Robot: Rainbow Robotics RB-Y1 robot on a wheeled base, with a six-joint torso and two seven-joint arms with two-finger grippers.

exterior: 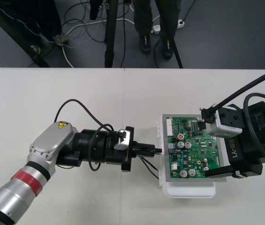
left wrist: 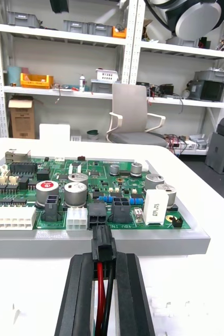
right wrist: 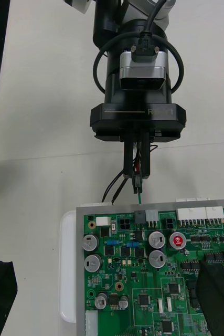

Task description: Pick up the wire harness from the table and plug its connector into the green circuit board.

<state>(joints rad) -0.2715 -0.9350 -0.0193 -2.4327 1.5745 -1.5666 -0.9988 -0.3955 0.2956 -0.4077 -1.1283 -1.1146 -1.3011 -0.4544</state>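
The green circuit board (exterior: 195,147) is sitting in a grey frame (left wrist: 117,244) on a white base (exterior: 191,191), right of centre on the table (exterior: 76,93). Along the board edge facing the left arm, a black header (left wrist: 97,212) is standing between a white connector (left wrist: 76,218) and a second black header (left wrist: 119,210). Silver capacitors (left wrist: 76,193) are rising just behind that row.

The left arm is lying low and level across the table from the left, its wrist pointing straight at that edge. The left gripper (exterior: 157,151) is pinching the harness's black plug (left wrist: 104,245) between narrowly set fingers (left wrist: 83,294). The plug is sticking out past the fingertips, in line with the first black header and just short of the frame; it is not seated in the board. Red and black wires (left wrist: 100,294) are running back between the fingers, and slack wires (exterior: 150,167) are drooping beneath the gripper toward the base's near corner.

The right arm is coming in from the right, and the right gripper (right wrist: 105,265) is hovering over the board. Its fingers (right wrist: 0,286) are standing wide apart and gripping nothing, one over the board's near edge, the other above the board.
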